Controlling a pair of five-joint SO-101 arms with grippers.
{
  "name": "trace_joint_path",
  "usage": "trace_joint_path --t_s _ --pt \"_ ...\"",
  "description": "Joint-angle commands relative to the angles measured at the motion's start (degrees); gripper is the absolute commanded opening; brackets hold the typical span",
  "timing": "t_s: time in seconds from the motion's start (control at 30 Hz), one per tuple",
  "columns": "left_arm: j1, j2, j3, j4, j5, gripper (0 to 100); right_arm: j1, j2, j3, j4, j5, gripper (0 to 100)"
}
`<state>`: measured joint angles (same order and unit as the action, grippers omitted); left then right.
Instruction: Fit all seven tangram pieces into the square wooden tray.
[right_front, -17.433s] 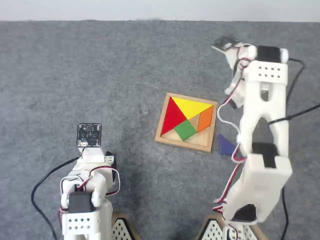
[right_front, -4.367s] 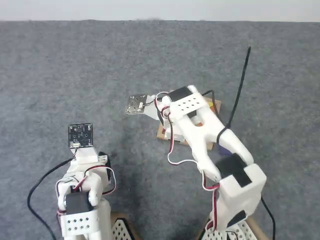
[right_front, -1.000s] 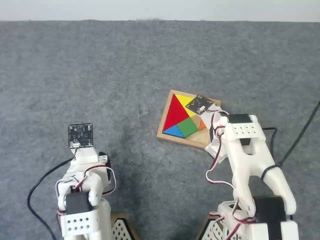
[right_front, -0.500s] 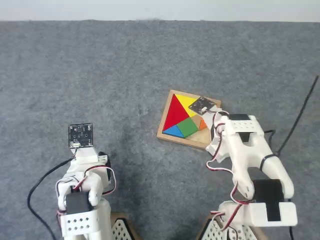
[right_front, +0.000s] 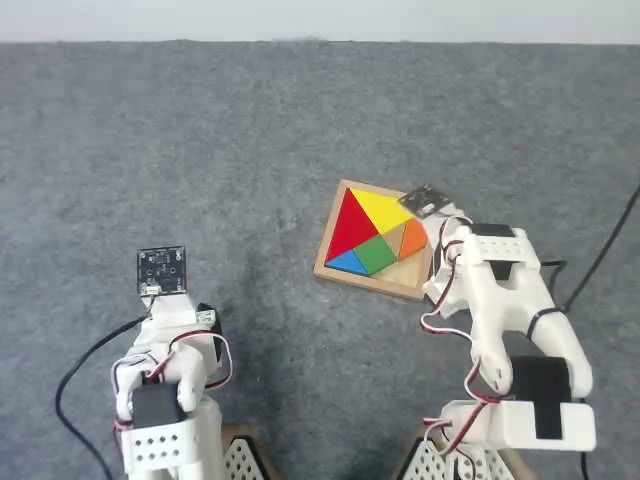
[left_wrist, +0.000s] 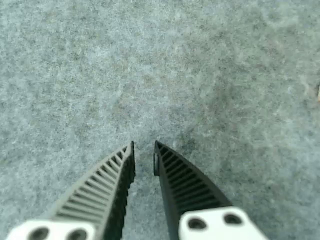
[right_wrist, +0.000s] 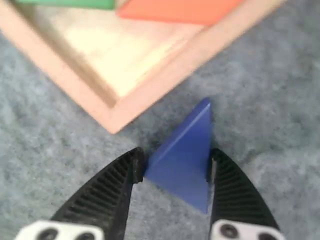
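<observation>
Right wrist view: right gripper (right_wrist: 175, 164) pinching a dark blue triangle (right_wrist: 182, 167) from both sides; the triangle lies on the grey counter (right_wrist: 265, 100), just beside a corner of the tray (right_wrist: 150, 95); tray floor by that corner is bare wood.

High view: right arm bent low over the tray's near right corner, covering that spot; the tray holds a red triangle (right_front: 347, 228), yellow triangle (right_front: 385, 210), green square (right_front: 376, 254), light blue triangle (right_front: 347, 262) and orange piece (right_front: 412, 238).

Left wrist view: left gripper (left_wrist: 144, 146) over the counter, fingers almost pressed together with a thin gap; its arm is folded back, well apart from the tray.
</observation>
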<state>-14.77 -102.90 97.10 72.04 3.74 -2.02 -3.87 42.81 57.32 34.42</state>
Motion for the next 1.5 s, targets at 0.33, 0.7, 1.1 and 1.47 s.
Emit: trace_joint_path --t_s 0.33,0.7,1.1,1.47 --pt "-0.18 -1.05 -0.66 0.26 0.53 6 -0.75 -0.13 -20.75 12.44 -29.89 16.2" --pt "-0.18 -1.05 -0.66 0.26 0.53 6 -10.59 0.48 -30.59 22.2 -12.04 16.2" --pt "-0.18 -1.05 -0.66 0.26 0.53 6 -3.74 0.48 -15.38 9.27 -18.73 30.3" --pt "-0.18 -1.05 -0.66 0.26 0.53 6 -4.18 8.13 -14.42 4.7 -22.24 30.3"
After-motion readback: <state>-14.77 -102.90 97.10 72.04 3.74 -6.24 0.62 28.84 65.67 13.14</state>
